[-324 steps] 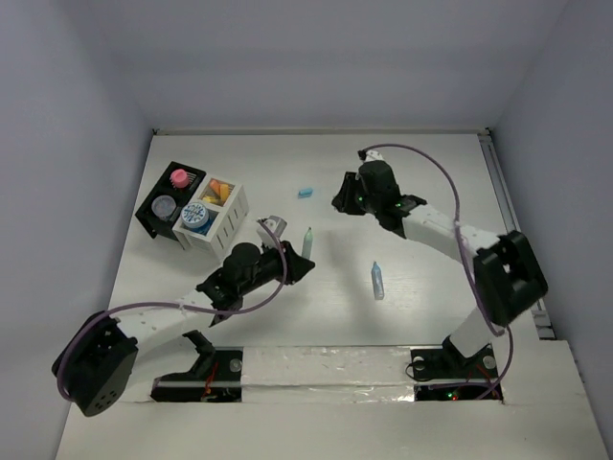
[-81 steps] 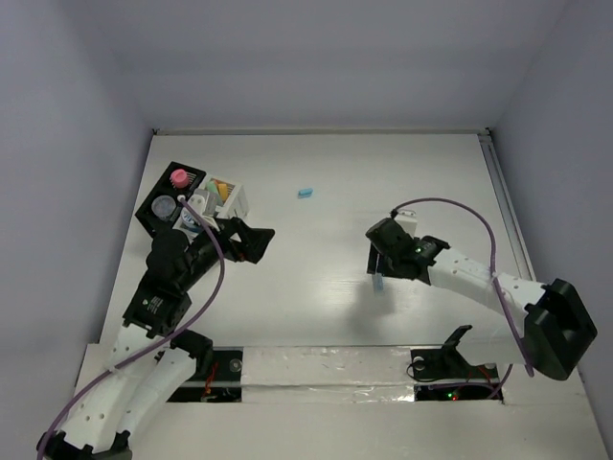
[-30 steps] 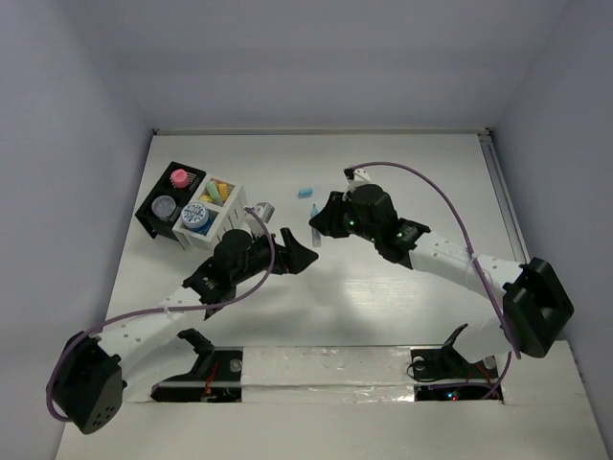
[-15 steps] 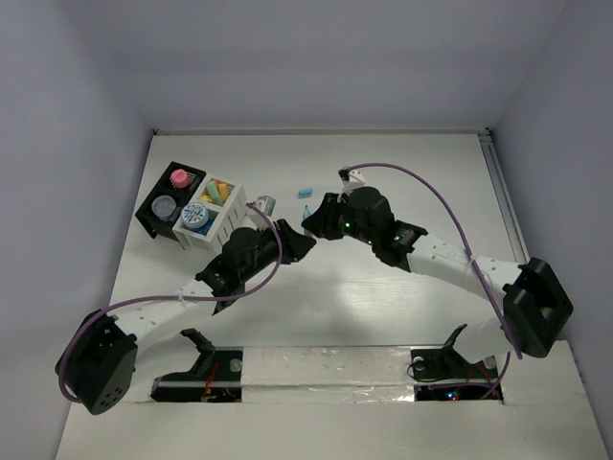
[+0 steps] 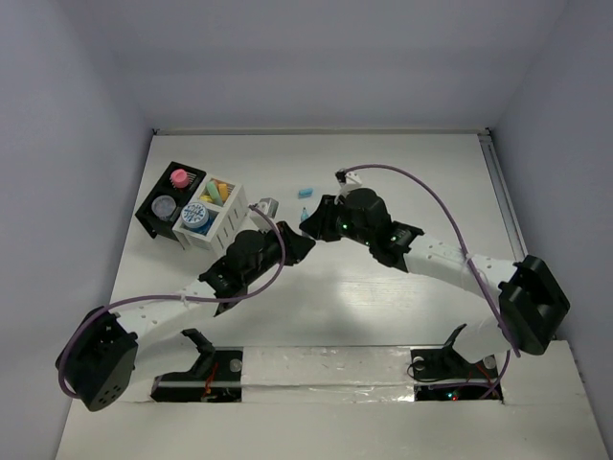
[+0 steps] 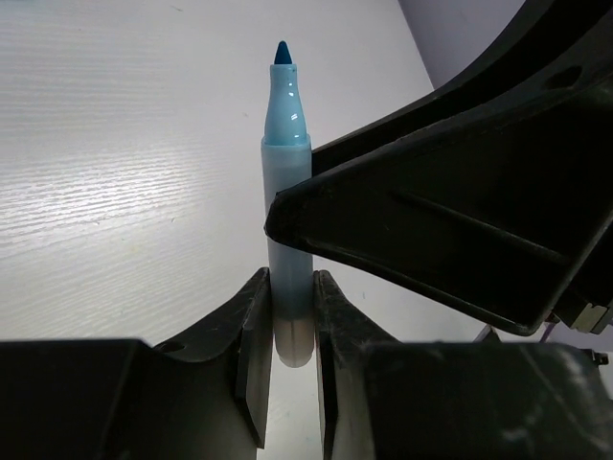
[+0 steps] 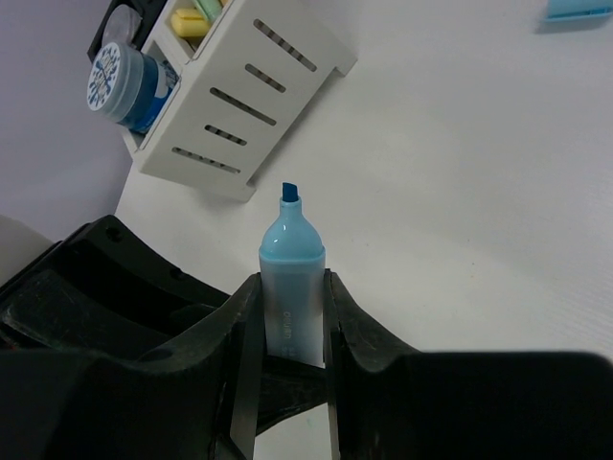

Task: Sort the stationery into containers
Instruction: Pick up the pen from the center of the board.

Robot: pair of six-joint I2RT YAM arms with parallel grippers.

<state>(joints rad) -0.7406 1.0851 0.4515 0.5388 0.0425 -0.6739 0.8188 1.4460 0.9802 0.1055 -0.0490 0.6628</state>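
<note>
Sticks (image 5: 218, 190) fill white box (image 5: 227, 225); grey tub (image 5: 165, 205) in black tray (image 5: 150, 226).

The highlighter (image 6: 287, 192) pinched between the jaws of the left gripper (image 6: 287, 311) and the right gripper (image 7: 290, 311) has a smooth, pale-blue plastic barrel with a slight gloss. Its darker tip is dull and felt-like. Both sets of jaws look like matt black plastic, faintly grainy. The surface (image 6: 115, 172) beneath them is white, with fine wood grain and a soft sheen. Beyond the right jaws, the white box (image 7: 259, 96) is matt plastic and the blue tub (image 7: 129, 86) is shinier plastic.
</note>
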